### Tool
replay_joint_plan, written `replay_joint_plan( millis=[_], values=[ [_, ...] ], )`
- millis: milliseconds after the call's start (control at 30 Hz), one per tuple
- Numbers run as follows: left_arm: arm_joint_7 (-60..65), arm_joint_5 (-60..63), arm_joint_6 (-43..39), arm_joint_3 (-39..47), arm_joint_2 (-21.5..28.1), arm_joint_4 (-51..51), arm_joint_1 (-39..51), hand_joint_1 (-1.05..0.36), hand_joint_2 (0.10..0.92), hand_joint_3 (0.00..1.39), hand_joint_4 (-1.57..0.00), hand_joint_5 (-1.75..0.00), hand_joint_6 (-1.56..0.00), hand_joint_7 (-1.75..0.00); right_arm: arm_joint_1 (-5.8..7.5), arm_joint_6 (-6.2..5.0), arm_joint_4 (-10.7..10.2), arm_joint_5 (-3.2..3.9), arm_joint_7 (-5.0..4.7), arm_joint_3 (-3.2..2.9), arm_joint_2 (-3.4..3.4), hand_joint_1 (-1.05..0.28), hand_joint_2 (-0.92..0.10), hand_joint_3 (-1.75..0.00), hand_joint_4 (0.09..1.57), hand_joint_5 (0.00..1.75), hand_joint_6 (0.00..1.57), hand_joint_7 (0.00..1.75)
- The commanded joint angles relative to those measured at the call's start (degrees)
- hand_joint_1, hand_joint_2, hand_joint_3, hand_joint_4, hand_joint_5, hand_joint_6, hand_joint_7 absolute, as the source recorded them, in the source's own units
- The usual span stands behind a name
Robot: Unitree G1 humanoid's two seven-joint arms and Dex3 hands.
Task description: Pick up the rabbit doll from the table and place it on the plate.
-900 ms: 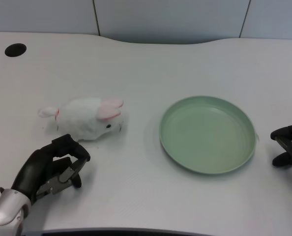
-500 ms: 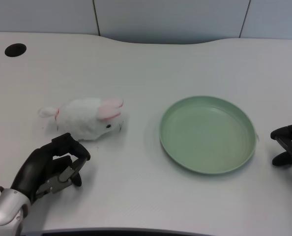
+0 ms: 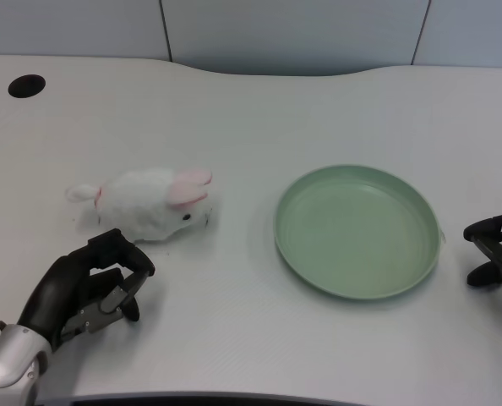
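Plainly, no writing shows on rabbit doll (image 3: 152, 204) or plate (image 3: 357, 231).

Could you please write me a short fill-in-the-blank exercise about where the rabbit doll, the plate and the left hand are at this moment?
1. The rabbit doll lies on the white ____, not on the plate.
2. The plate is ____ in colour and holds nothing.
3. The left hand has its fingers curled and holds ____.
4. In the head view, the doll lies to the ____ of the plate.

Missing words: table; green; nothing; left
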Motion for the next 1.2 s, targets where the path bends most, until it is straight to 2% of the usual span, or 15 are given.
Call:
replay_joint_plan(
  millis=[33,167,233,333,500,600,633,700,767,967,1100,1133,1200],
  values=[
    [-0.22,-0.42,0.04,0.28,0.97,0.05,0.57,-0.5,0.921,0.44,-0.62,-1.75,-0.47,-1.61,0.45,-0.53,0.11,0.58,-0.08,-0.47,-0.23,-0.81,-0.92,-0.06,0.98,0.99,0.89,0.88],
    [-0.47,-0.7,0.41,0.35,0.97,0.1,0.57,-0.51,0.921,0.44,-0.62,-1.75,-0.47,-1.61,0.48,-0.53,-0.12,0.36,-0.38,-0.29,-0.24,-0.8,-0.92,-0.06,0.99,0.98,0.89,0.87],
    [-0.39,-0.58,0.25,0.25,1.04,0.06,0.63,-0.5,0.921,0.44,-0.62,-1.75,-0.46,-1.6,0.55,-0.57,-0.28,0.67,-0.11,-0.45,-0.13,-0.8,-0.92,-0.06,1.0,0.98,0.89,0.88],
    [-0.72,-1.02,0.58,0.4,0.95,0.05,0.62,-0.5,0.921,0.44,-0.61,-1.75,-0.46,-1.6,0.66,-0.09,-0.79,0.78,-0.01,-0.43,-0.1,-0.81,-0.92,-0.06,0.99,0.98,0.89,0.88],
    [-0.74,-1.13,0.32,0.31,0.96,0.05,0.63,-0.5,0.921,0.44,-0.62,-1.75,-0.47,-1.6,0.62,0.14,-0.71,0.54,-0.28,-0.29,-0.18,-0.81,-0.92,-0.07,0.98,0.98,0.88,0.88],
    [-1.19,-1.55,0.68,0.51,0.89,0.09,0.53,-0.5,0.921,0.44,-0.63,-1.75,-0.47,-1.61,0.56,0.4,-0.76,0.15,-0.66,-0.03,-0.32,-0.8,-0.92,-0.07,0.97,0.98,0.87,0.88],
    [-1.4,-1.69,0.85,0.57,0.89,0.17,0.47,-0.5,0.921,0.44,-0.63,-1.75,-0.47,-1.62,0.57,0.17,-0.69,0.09,-0.69,0.02,-0.32,-0.8,-0.92,-0.07,0.97,0.98,0.87,0.88],
    [-1.14,-1.35,0.63,0.44,1.0,0.18,0.48,-0.49,0.921,0.44,-0.63,-1.75,-0.46,-1.61,0.5,0.17,-0.52,0.25,-0.77,-0.09,-0.24,-0.8,-0.92,-0.07,0.98,0.98,0.88,0.88],
    [-0.62,-0.94,0.51,0.27,1.08,0.07,0.53,-0.5,0.921,0.44,-0.63,-1.75,-0.46,-1.61,0.46,0.25,-0.46,0.61,-0.43,-0.26,-0.16,-0.8,-0.92,-0.07,0.99,0.98,0.88,0.88],
    [-0.96,-1.23,1.1,0.42,1.08,-0.21,0.64,-0.49,0.921,0.45,-0.63,-1.75,-0.46,-1.62,0.56,-0.07,-0.42,0.32,-0.51,-0.02,-0.3,-0.8,-0.92,-0.07,0.97,0.98,0.87,0.88],
    [-0.87,-1.1,1.02,0.32,1.1,-0.47,0.81,-0.49,0.921,0.44,-0.62,-1.75,-0.45,-1.64,0.69,0.15,-0.73,0.46,-0.49,-0.1,-0.24,-0.8,-0.92,-0.06,0.98,0.99,0.88,0.88],
    [-0.77,-0.98,1.12,0.24,1.13,-0.57,0.85,-0.49,0.921,0.44,-0.62,-1.75,-0.45,-1.64,0.67,0.26,-0.69,0.69,-0.3,-0.24,-0.19,-0.8,-0.92,-0.06,0.98,0.99,0.88,0.88],
    [-0.46,-0.71,1.28,0.1,1.17,-0.72,0.89,-0.49,0.921,0.44,-0.61,-1.75,-0.45,-1.64,0.58,-0.05,-0.36,0.74,-0.21,-0.29,-0.23,-0.8,-0.92,-0.06,0.98,0.99,0.89,0.88]
  ],
)
